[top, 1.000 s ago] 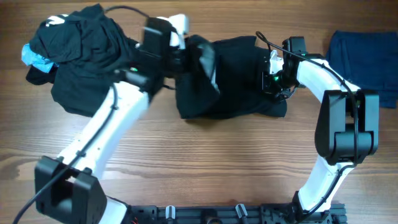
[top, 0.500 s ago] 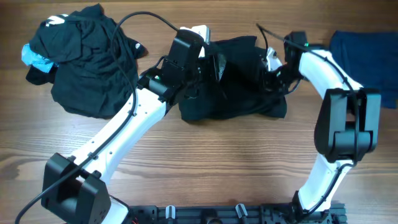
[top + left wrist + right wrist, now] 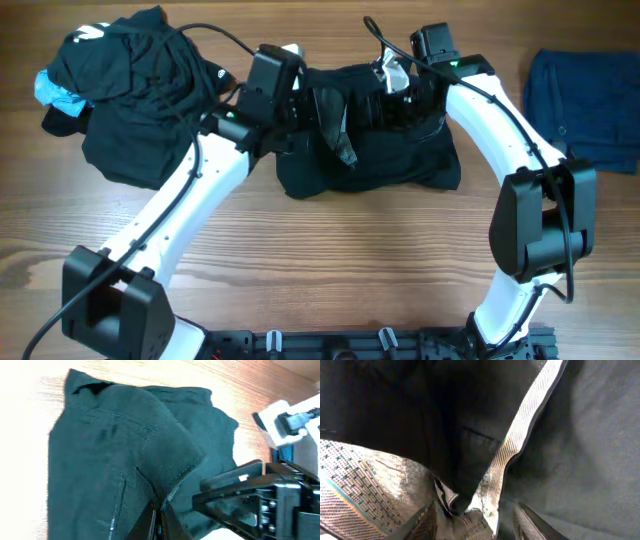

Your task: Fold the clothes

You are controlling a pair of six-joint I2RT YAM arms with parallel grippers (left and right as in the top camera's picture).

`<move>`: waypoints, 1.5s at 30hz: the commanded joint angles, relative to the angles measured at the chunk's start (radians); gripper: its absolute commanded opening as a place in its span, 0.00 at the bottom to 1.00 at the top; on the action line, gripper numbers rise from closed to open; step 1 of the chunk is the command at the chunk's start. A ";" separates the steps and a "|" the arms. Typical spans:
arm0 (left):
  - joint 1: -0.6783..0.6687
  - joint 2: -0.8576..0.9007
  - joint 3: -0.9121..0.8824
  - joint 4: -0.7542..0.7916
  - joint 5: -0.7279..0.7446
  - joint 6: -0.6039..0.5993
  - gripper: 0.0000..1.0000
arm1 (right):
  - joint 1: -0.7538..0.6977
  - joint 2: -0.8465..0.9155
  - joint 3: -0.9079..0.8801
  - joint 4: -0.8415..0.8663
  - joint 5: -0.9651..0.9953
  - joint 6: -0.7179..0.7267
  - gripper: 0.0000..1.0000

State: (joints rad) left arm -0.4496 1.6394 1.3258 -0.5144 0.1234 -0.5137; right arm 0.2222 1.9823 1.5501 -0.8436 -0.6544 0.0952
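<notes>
i'm in the middle of a fold on the black shorts (image 3: 400, 160), which lie spread on the desk (image 3: 330, 250) between my two arms. my left pincer (image 3: 322, 110) is clenched on a ridge of the shorts' cloth. in the left wrist view that pinched crease runs straight into its tips (image 3: 159, 517), and the rest of the garment (image 3: 115, 445) hangs and spreads away ahead of it. my right pincer (image 3: 392, 100) sits at the top edge of the shorts, just across from the left one. its jaws stand apart in the right wrist view (image 3: 472, 520), with the whitish waistband (image 3: 520, 440) bunched loosely between them, not squeezed.

as i judge it, the next move calls for the right pincer to close on the cloth held up by the left one, which then lets go. the two pincers are near each other over the same cloth, so they could foul one another or drag the layer under them.

well out beyond my left pincer sits a heap of dark clothes (image 3: 130, 120) with a light-blue piece (image 3: 50, 88) at its far side, not yet folded. well outside my right pincer lies a navy garment (image 3: 590, 100), laid flat. neither is in the way.
</notes>
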 commanded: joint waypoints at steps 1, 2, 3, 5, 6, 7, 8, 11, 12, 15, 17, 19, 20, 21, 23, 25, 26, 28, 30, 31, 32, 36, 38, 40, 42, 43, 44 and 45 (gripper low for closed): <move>0.030 -0.003 0.004 -0.015 -0.034 0.012 0.04 | 0.010 0.067 0.002 0.030 -0.016 0.064 0.50; 0.036 -0.003 0.004 -0.019 -0.040 0.012 0.04 | 0.014 0.084 0.002 0.038 -0.016 0.065 0.51; 0.040 -0.003 0.004 -0.021 -0.040 0.012 0.04 | 0.017 0.098 0.002 0.044 -0.016 0.066 0.51; 0.044 -0.003 0.004 -0.026 -0.040 0.012 0.04 | 0.027 0.131 0.002 0.060 -0.017 0.074 0.51; 0.044 -0.003 0.004 -0.027 -0.039 0.012 0.04 | 0.033 0.148 0.002 0.073 -0.025 0.086 0.50; 0.041 -0.003 0.004 -0.028 -0.039 0.012 0.04 | 0.034 0.156 0.002 0.082 -0.040 0.089 0.50; 0.037 -0.003 0.004 -0.029 -0.040 0.013 0.04 | 0.034 0.161 0.002 0.090 -0.055 0.090 0.49; 0.033 -0.003 0.004 -0.040 -0.056 0.038 0.04 | 0.034 0.161 0.002 0.110 -0.078 0.091 0.49; 0.035 -0.003 0.004 -0.045 -0.066 0.038 0.04 | 0.034 0.163 0.002 0.109 -0.076 0.091 0.50; 0.048 -0.003 0.004 -0.052 -0.070 0.038 0.04 | 0.035 0.170 0.002 0.111 -0.075 0.092 0.52; 0.058 -0.003 0.004 -0.055 -0.071 0.038 0.04 | 0.043 0.181 -0.003 0.117 -0.063 0.106 0.53; 0.066 -0.003 0.004 -0.061 -0.070 0.038 0.04 | 0.057 0.201 -0.003 0.131 -0.060 0.118 0.52; 0.067 -0.003 0.004 -0.064 -0.071 0.038 0.04 | 0.063 0.205 -0.003 0.135 -0.060 0.120 0.52; 0.068 -0.003 0.004 -0.067 -0.073 0.039 0.04 | 0.073 0.216 -0.003 0.143 -0.061 0.126 0.53; 0.068 -0.003 0.004 -0.068 -0.073 0.038 0.04 | 0.082 0.224 -0.003 0.153 -0.061 0.142 0.49; 0.068 -0.003 0.004 -0.070 -0.073 0.038 0.04 | 0.088 0.226 -0.003 0.171 -0.084 0.143 0.42; 0.068 -0.003 0.004 -0.071 -0.073 0.038 0.04 | 0.089 0.226 -0.003 0.185 -0.111 0.143 0.36; 0.068 -0.003 0.004 -0.071 -0.073 0.038 0.04 | 0.089 0.226 -0.003 0.197 -0.132 0.144 0.22; 0.068 -0.003 0.004 -0.071 -0.077 0.038 0.04 | 0.087 0.226 -0.003 0.196 -0.134 0.144 0.06; 0.068 -0.003 0.004 -0.074 -0.085 0.038 0.04 | 0.081 0.224 -0.003 0.196 -0.152 0.142 0.04; 0.068 -0.003 0.004 -0.079 -0.096 0.038 0.04 | 0.074 0.222 -0.003 0.198 -0.174 0.139 0.04; 0.068 -0.003 0.004 -0.101 -0.126 0.039 0.04 | 0.051 0.202 -0.003 0.200 -0.270 0.076 0.04; 0.068 -0.003 0.004 -0.109 -0.145 0.039 0.04 | 0.051 0.196 -0.003 0.200 -0.328 0.040 0.04; 0.068 -0.003 0.004 -0.111 -0.153 0.038 0.09 | 0.051 0.190 -0.003 0.200 -0.358 0.027 0.04; 0.068 -0.003 0.003 -0.112 -0.171 0.038 0.20 | 0.051 0.177 -0.003 0.199 -0.387 0.004 0.04; 0.068 -0.003 0.002 -0.112 -0.171 0.038 0.24 | 0.051 0.168 -0.003 0.196 -0.391 -0.010 0.04; 0.068 -0.002 0.002 -0.112 -0.171 0.038 0.27 | 0.051 0.156 -0.003 0.191 -0.393 -0.026 0.04; 0.068 -0.001 0.002 -0.111 -0.171 0.038 0.30 | 0.051 0.144 -0.003 0.184 -0.393 -0.042 0.04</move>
State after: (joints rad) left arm -0.3897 1.6394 1.3258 -0.6266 -0.0177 -0.4808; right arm 0.2714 2.1925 1.5471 -0.6495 -0.9741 0.1322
